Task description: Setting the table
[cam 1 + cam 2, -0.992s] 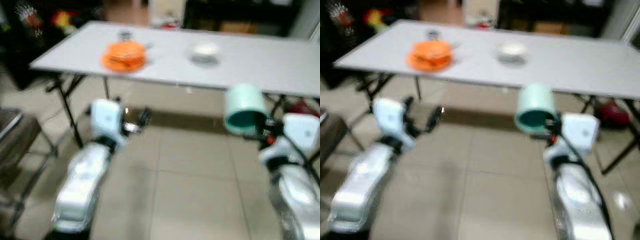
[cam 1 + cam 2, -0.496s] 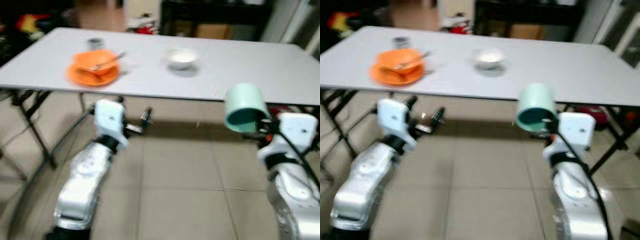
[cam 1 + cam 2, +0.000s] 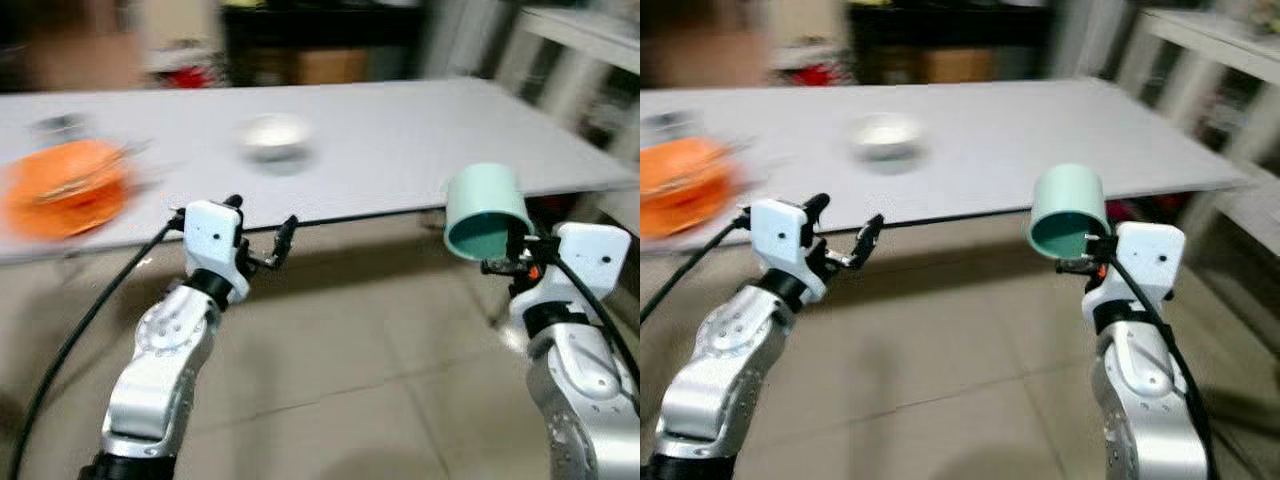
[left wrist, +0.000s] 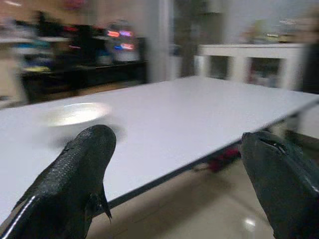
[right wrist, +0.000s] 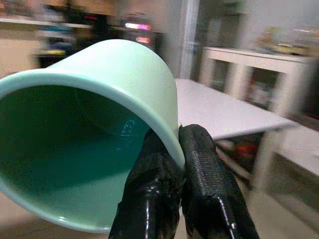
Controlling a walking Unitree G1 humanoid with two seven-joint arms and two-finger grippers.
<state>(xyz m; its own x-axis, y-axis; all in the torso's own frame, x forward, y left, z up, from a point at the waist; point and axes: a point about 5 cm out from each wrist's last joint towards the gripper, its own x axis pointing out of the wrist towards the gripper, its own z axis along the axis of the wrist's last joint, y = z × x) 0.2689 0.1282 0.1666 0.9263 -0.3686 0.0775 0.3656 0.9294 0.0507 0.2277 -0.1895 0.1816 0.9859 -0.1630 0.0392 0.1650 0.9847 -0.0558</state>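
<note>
My right gripper (image 3: 513,250) is shut on the rim of a mint-green cup (image 3: 483,211), held tilted with its mouth towards me, in front of the table's near edge. In the right wrist view the two black fingers (image 5: 197,169) pinch the green cup (image 5: 94,129) wall. My left gripper (image 3: 262,238) is open and holds nothing, just in front of the edge of the white table (image 3: 400,140) and higher than its top. On the table stand a small white bowl (image 3: 272,135) and, at the far left, an orange plate (image 3: 65,190) with cutlery on it. The white bowl (image 4: 75,113) lies beyond the open fingers (image 4: 82,164).
Beige tiled floor (image 3: 350,360) lies under both arms. A white shelf unit (image 3: 580,60) stands at the right past the table's end. Dark furniture (image 3: 300,40) runs along the back wall. A black cable (image 3: 80,340) hangs by my left arm.
The camera has swung to the right: plate and bowl have slid left in the picture and the table's right end has come into sight. Both grippers keep their pose, cup still held.
</note>
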